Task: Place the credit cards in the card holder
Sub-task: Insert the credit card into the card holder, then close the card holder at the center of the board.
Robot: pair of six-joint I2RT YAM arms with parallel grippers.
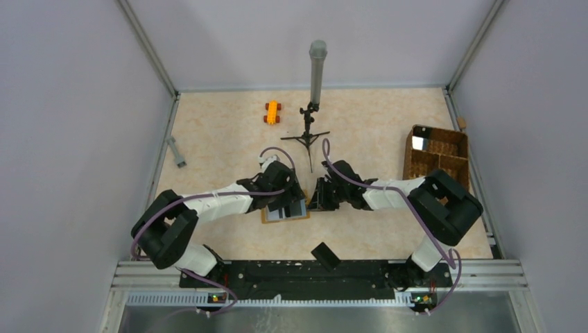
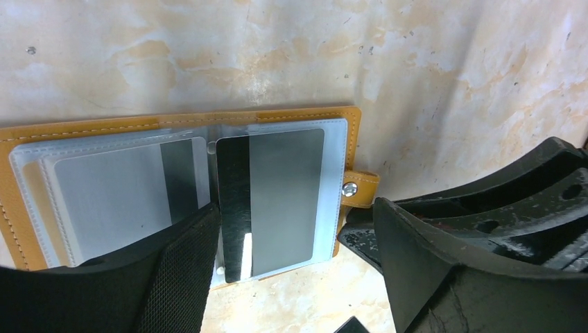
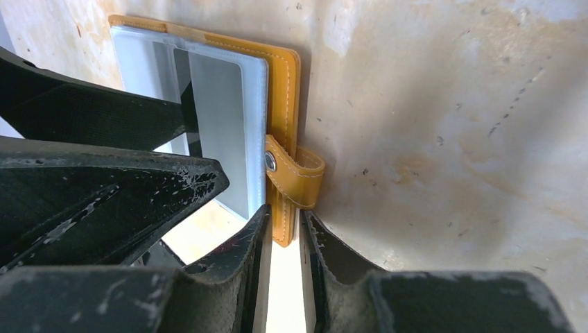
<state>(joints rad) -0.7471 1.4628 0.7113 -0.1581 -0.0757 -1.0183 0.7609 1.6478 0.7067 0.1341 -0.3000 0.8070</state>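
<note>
The mustard-orange card holder (image 1: 266, 216) lies open on the table between my two grippers, its clear sleeves facing up (image 2: 104, 125). A silvery grey card (image 2: 288, 194) sits in the right sleeve and a pale card (image 2: 104, 201) in the left sleeve. My left gripper (image 2: 291, 277) is open, its fingers spread wide over the near edge of the holder's right half. My right gripper (image 3: 288, 267) is closing on the holder's right edge (image 3: 283, 76), just below the snap tab (image 3: 298, 180). In the top view the left gripper (image 1: 295, 201) and the right gripper (image 1: 317, 201) nearly touch.
A small orange toy car (image 1: 272, 112) and a black tripod with a grey tube (image 1: 315, 76) stand at the back. A brown wicker basket (image 1: 437, 154) is at the right edge. A grey piece (image 1: 177, 151) lies at left, and a black block (image 1: 325, 255) near the front rail.
</note>
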